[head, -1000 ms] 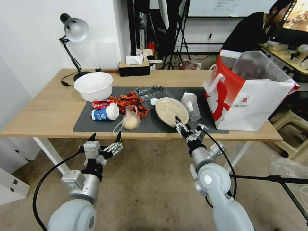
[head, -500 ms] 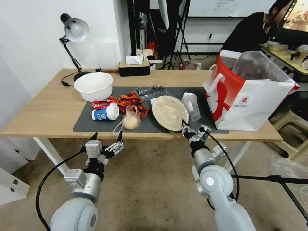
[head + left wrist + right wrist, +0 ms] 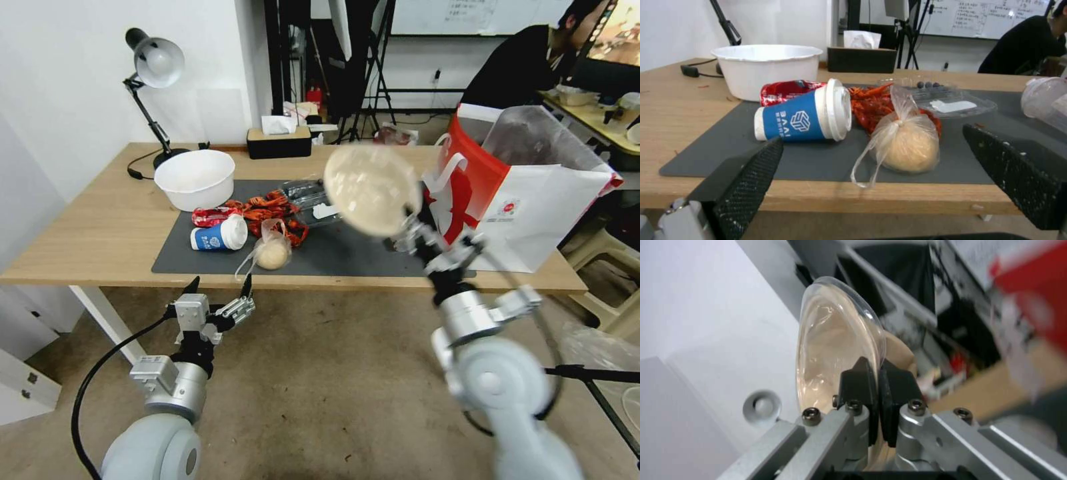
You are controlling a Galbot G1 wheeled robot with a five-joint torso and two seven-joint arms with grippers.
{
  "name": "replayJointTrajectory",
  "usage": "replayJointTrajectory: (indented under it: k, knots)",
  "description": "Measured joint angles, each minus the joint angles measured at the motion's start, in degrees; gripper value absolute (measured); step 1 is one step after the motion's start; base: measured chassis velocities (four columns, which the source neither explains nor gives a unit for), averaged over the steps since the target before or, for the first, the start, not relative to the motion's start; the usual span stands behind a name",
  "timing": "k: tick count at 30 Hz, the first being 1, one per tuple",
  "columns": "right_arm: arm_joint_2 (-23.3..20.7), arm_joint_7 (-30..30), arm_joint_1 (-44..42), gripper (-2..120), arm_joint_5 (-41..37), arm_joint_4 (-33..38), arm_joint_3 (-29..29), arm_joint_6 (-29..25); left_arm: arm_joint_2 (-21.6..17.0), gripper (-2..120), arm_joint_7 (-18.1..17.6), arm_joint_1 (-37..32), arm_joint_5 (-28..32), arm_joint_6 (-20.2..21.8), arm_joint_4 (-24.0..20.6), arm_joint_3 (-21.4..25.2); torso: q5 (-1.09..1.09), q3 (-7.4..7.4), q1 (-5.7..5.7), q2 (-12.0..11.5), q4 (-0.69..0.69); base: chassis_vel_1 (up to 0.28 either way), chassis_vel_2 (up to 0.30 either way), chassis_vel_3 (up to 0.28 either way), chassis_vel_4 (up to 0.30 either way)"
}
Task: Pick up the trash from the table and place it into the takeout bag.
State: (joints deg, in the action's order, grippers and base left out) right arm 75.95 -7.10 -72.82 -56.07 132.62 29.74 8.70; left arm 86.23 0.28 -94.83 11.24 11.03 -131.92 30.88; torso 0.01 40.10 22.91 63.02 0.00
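Right gripper (image 3: 408, 230), pinched on the beige lidded bowl's (image 3: 371, 189) rim, has swung it up off the counter (image 3: 100, 227); the takeout bag (image 3: 513, 200) stands just beside. Left gripper (image 3: 220, 287) waits spread apart just in front of the counter edge.

Your head camera looks forward and down over the whole surface (image 3: 100, 220) from above. Your left wrist camera sits low at its near edge, facing across it; both share the blue-white paper cup (image 3: 219, 235) (image 3: 802, 115). Your right wrist camera looks close along its claw (image 3: 874, 373).
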Motion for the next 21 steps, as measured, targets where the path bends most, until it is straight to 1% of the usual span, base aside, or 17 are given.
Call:
replayJointTrajectory:
  k: [2,3,4,5,6,8,9,12,14,15,16,21]
  knots:
    - [-2.7,0.3,1.7,0,1.8,0.6,3.1,-1.2,0.0,100,0.0,-0.2,-0.3,-0.4,0.0,0.0,0.0,0.0,0.0,0.0,0.0,0.0,0.0,0.0,0.0]
    - [-2.7,0.3,1.7,0,1.8,0.6,3.1,-1.2,0.0,100,0.0,-0.2,-0.3,-0.4,0.0,0.0,0.0,0.0,0.0,0.0,0.0,0.0,0.0,0.0,0.0]
    - [-4.0,0.4,2.5,0,3.5,0.3,4.6,-2.0,0.0,100,0.0,-0.4,-0.4,-0.6,0.0,0.0,0.01,0.0,0.0,0.0,0.01,0.0,0.0,0.0,0.0]
    - [-6.8,0.5,4.2,0,7.9,-1.2,7.9,-3.6,0.2,100,0.0,-0.7,-0.7,-0.9,0.0,-0.2,0.02,0.0,0.0,0.0,0.01,0.0,0.0,0.0,0.0]
    - [-6.8,0.5,4.2,0,7.9,-1.2,7.9,-3.6,0.2,100,0.0,-0.7,-0.7,-0.9,0.0,-0.2,0.02,0.0,0.0,0.0,0.01,0.0,0.0,0.0,0.0]
    - [-9.2,0.2,5.8,0,10.8,-2.9,11.2,-4.5,0.4,100,0.0,-0.9,-1.1,-1.2,0.0,-0.5,0.01,0.0,0.01,0.0,0.01,0.0,0.0,0.0,0.0]
    - [-9.2,0.2,5.8,0,10.8,-2.9,11.2,-4.5,0.4,100,0.0,-0.9,-1.1,-1.2,0.0,-0.5,0.01,0.0,0.01,0.0,0.01,0.0,0.0,0.0,0.0]
    - [-11.6,-1.5,7.9,0,12.9,-6.0,15.3,-4.5,0.8,100,0.0,-1.2,-1.6,-1.7,-0.1,-0.9,0.0,0.0,0.0,0.0,0.0,0.0,0.0,0.0,0.0]
    - [-11.6,-1.5,8.0,0,13.0,-6.2,15.4,-4.5,0.8,100,0.0,-1.2,-1.6,-1.7,-0.1,-1.0,-0.01,0.0,0.0,0.0,0.0,0.0,0.0,0.0,0.0]
    - [-13.0,-2.6,9.2,0,15.4,-9.1,16.6,-4.5,0.9,100,0.1,-1.5,-1.8,-1.9,-0.2,-1.2,0.01,0.01,0.01,0.0,0.0,0.0,0.0,0.0,0.0]
    - [-13.5,-3.0,9.6,0,16.4,-10.3,16.7,-4.6,1.0,100,0.1,-1.6,-2.0,-2.0,-0.2,-1.3,0.0,0.01,0.01,0.0,0.0,0.0,0.0,0.0,0.0]
    - [-14.4,-4.5,10.7,0,18.0,-13.3,16.2,-4.4,1.3,100,0.2,-1.7,-2.3,-2.3,-0.3,-1.6,0.0,0.01,0.01,0.0,0.0,0.0,0.0,0.0,0.0]
